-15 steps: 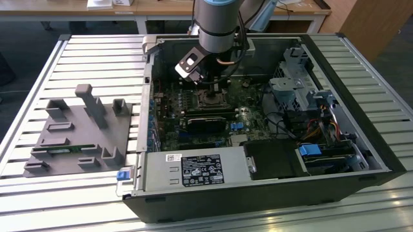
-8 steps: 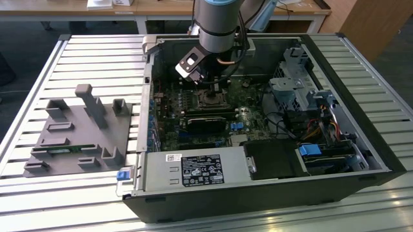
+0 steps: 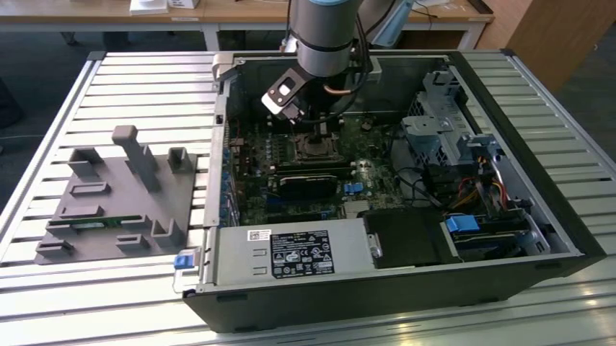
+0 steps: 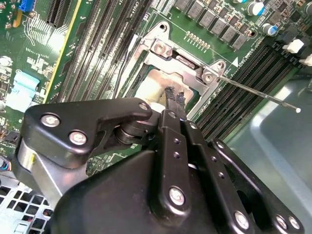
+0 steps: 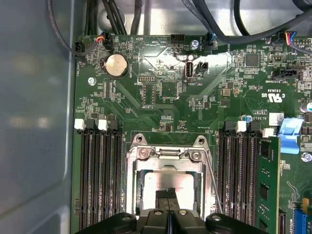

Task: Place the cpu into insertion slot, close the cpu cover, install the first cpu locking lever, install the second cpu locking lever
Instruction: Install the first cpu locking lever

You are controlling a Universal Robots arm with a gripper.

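Observation:
The cpu (image 5: 165,181) lies in the socket on the green board, its dull grey top (image 4: 152,87) showing through the window of the cpu cover. The cpu cover (image 5: 163,155), a silvery frame (image 4: 187,61), lies flat over it. My gripper (image 5: 168,195) hangs straight above the socket with its two black fingers pressed together, and its tips (image 4: 174,96) are at or just over the cpu's top, holding nothing. A thin locking lever (image 4: 258,93) juts out from the socket's corner across the memory slots; another runs along the socket's side (image 5: 213,183). In the exterior view the gripper (image 3: 318,126) reaches down inside the open case.
Black memory slots (image 5: 100,180) flank the socket, with one green memory stick (image 5: 268,187) seated. A coin battery (image 5: 117,65) and cables (image 5: 117,19) lie past the socket. The case wall (image 5: 34,122) stands close. A grey fixture (image 3: 115,194) sits on the table at the exterior view's left.

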